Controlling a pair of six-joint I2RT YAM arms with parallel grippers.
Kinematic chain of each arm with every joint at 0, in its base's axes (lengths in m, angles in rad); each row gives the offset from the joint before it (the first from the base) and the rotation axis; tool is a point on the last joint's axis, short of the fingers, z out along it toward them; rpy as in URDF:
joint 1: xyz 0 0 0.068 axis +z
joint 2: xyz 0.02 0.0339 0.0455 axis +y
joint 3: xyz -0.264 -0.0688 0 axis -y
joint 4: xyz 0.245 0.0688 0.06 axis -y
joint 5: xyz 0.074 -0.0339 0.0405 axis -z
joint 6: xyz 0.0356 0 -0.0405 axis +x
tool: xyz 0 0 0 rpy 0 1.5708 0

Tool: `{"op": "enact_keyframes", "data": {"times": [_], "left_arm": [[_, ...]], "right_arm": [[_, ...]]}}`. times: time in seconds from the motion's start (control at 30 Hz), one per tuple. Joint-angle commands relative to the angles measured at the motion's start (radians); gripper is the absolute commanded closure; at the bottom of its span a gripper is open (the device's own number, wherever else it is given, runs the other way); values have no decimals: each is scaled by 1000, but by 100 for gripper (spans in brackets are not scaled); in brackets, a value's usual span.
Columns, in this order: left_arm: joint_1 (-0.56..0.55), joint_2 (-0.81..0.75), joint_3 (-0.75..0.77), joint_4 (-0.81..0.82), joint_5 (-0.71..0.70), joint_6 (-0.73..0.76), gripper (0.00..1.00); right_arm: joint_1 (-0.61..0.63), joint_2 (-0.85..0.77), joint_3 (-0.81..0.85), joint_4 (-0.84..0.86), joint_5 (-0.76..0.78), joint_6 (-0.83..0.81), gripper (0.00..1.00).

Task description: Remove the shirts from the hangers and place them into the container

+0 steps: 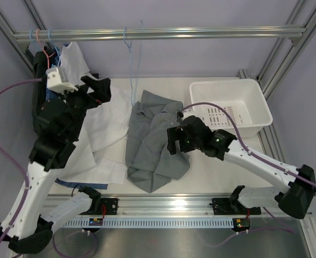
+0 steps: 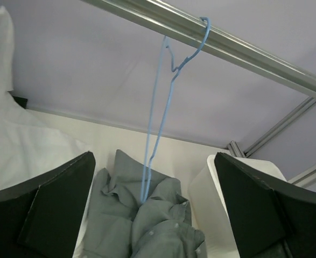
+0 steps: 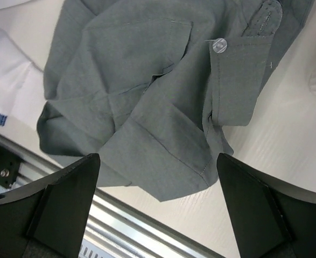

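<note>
A grey shirt [image 1: 155, 142] lies crumpled on the table's middle. A light blue hanger [image 1: 130, 59] hooks on the rail [image 1: 163, 34], and its lower end hangs free. In the left wrist view the hanger [image 2: 160, 118] hangs stretched thin. My left gripper [image 1: 97, 90] is open, left of the shirt and apart from it, with nothing between its fingers [image 2: 55, 204]. My right gripper [image 1: 172, 141] hovers open over the shirt's right side [image 3: 147, 91], holding nothing. The white container [image 1: 244, 102] stands at the right with no cloth in it.
A white shirt [image 1: 101, 134] spreads over the left table, with a blue checked edge [image 1: 66, 184] beneath it. Dark and white shirts hang at the far left [image 1: 39, 97] on hangers [image 1: 50, 37]. The front aluminium rail [image 3: 120, 215] runs just below the grey shirt's hem.
</note>
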Motion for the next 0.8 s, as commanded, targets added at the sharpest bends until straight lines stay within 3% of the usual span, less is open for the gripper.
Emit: {"op": "enact_keyframes", "data": {"times": [0.0,0.27,0.63,0.73,0.77], "left_arm": [[3,-102,-16,-210,-45,78,1],[3,-320,-215,-421,62,81,1],[3,-517,-395,-502,121,-27,1],[3,-534,-383,-513,121,-8,1],[3,-537,-381,-515,118,-2,1]], "right_arm": [[-2,113,73,43,117,107,1],[-3,475,230,85,219,260,1],[-5,827,363,143,200,302,1],[-3,868,349,146,187,303,21],[-3,874,340,148,185,300,41]]}}
